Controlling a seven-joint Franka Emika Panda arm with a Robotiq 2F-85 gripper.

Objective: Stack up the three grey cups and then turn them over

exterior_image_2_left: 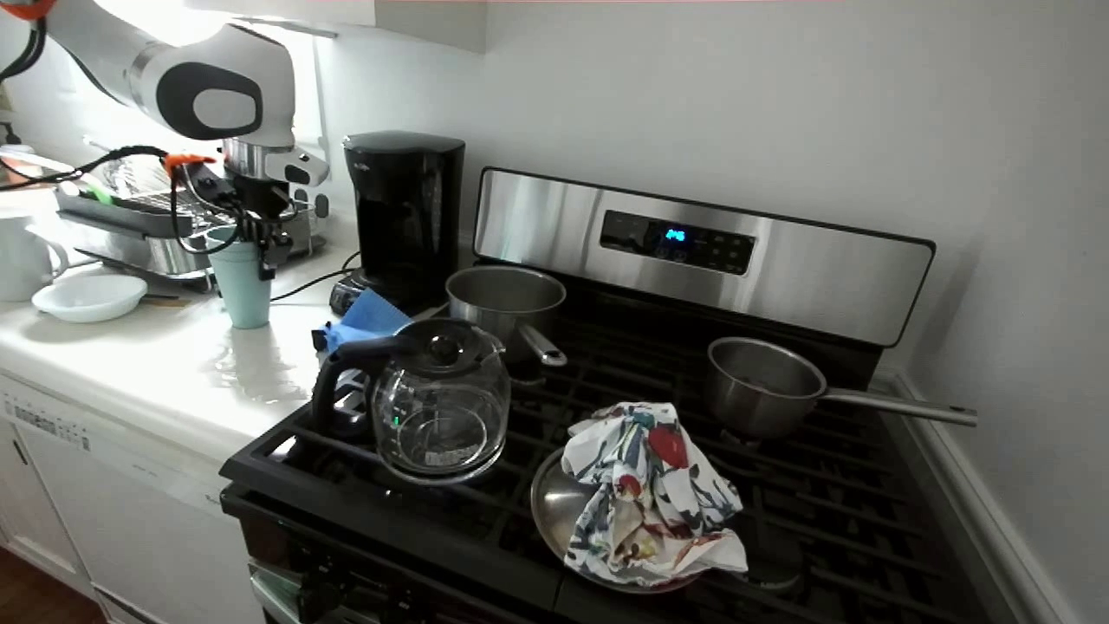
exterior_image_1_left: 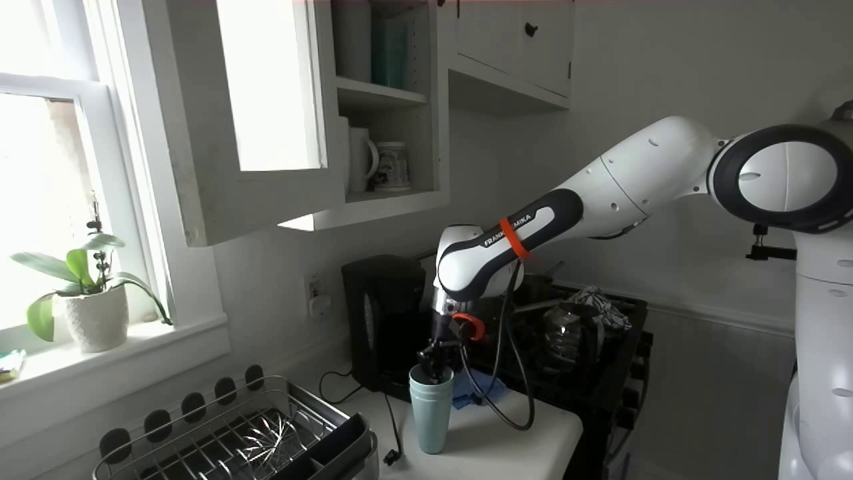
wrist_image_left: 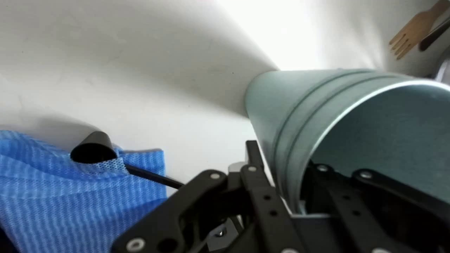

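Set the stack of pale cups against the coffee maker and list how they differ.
Color: the cup stack is pale blue-grey, the coffee maker black.
Size: the coffee maker is clearly bulkier than the cup stack.
Contact: the gripper straddles the cup stack's rim but is clear of the coffee maker.
Shared: both stand on the white counter.

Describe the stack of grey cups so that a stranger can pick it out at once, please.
Find the tall black coffee maker. Near it, on the white counter beside the blue cloth, the three grey cups stand nested, mouths up. Unlike the white mug and white bowl, they are pale blue-grey, tall and handleless, with rims stacked like rings.
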